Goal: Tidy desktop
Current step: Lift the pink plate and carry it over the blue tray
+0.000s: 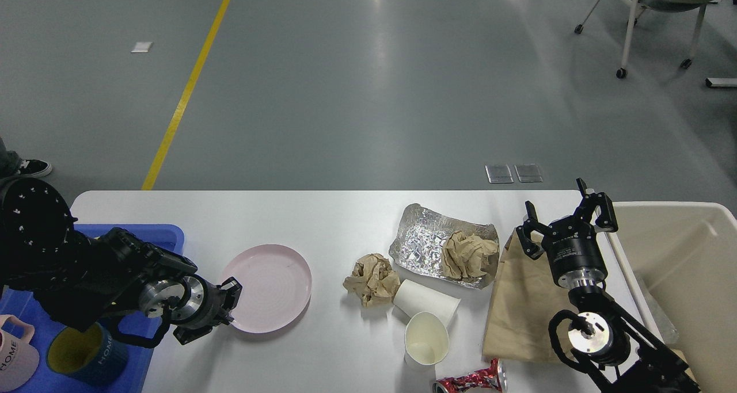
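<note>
The left gripper [232, 304] pinches the near-left rim of the pink plate [268, 287] lying on the white desk [322, 220], a thin hold that could slip and drop it, while the right gripper [567, 216] hovers wide over the brown bag [521, 301].

Crinkled shiny foil [423, 240], smooth white desktop [322, 214]

desktop [345, 214] bare behind plate [270, 286], cups [426, 318], wrappers crowd right half
</note>
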Tool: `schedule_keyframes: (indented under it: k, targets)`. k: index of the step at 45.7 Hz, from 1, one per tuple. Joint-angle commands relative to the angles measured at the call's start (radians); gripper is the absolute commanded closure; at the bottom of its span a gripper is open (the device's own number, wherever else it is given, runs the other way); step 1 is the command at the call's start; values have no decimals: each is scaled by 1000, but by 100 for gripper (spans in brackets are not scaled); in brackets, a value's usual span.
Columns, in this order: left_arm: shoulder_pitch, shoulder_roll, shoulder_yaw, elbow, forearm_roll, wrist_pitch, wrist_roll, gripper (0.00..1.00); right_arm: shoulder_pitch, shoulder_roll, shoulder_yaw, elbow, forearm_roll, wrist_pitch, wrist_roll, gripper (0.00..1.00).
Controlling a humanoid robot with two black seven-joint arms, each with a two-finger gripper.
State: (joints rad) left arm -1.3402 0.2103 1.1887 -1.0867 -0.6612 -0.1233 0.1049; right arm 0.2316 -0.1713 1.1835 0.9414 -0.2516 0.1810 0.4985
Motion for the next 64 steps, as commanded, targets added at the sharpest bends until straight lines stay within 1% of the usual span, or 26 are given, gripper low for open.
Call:
schedule_keyframes:
  k: [1, 6, 12, 16, 23, 32, 38, 41, 43, 47, 49, 57, 64]
  targets:
    - [-33, 23, 5, -16, 2, -48, 15, 100, 0, -1, 1, 0, 0, 0, 0, 0]
    - [-92, 63, 35, -59, 8, -91, 16, 100, 0, 1, 1, -1, 0, 0, 0, 0]
    - [-207, 98, 86, -122, 22, -122, 47, 100, 0, -1, -1, -1, 0, 0, 0, 0]
    - [-316, 110, 146, -182, 55, -162, 64, 100, 0, 1, -1, -1, 0, 0, 0, 0]
    - [-548, 118, 258, -300, 100, -268, 53, 100, 0, -1, 1, -1, 0, 0, 0, 0]
    - [-833, 112, 338, -430, 169, -409, 41, 100, 0, 1, -1, -1, 0, 0, 0, 0]
    - [-1026, 109, 370, -493, 181, -510, 39, 100, 0, -1, -1, -1, 0, 0, 0, 0]
    - [-1102, 101, 382, -513, 189, -571, 32, 100, 0, -1, -1, -1, 0, 0, 0, 0]
    - [-1139, 87, 391, -524, 190, -604, 18, 100, 0, -1, 1, -1, 0, 0, 0, 0]
    - [-1183, 54, 402, -535, 192, -636, -13, 100, 0, -1, -1, -1, 0, 0, 0, 0]
    - [-1185, 44, 404, -535, 192, -641, -19, 100, 0, -1, -1, -1, 0, 0, 0, 0]
    - [-1188, 46, 426, -535, 195, -653, -21, 100, 0, -1, -1, -1, 0, 0, 0, 0]
    - [-1189, 60, 477, -533, 221, -656, -39, 100, 0, -1, -1, -1, 0, 0, 0, 0]
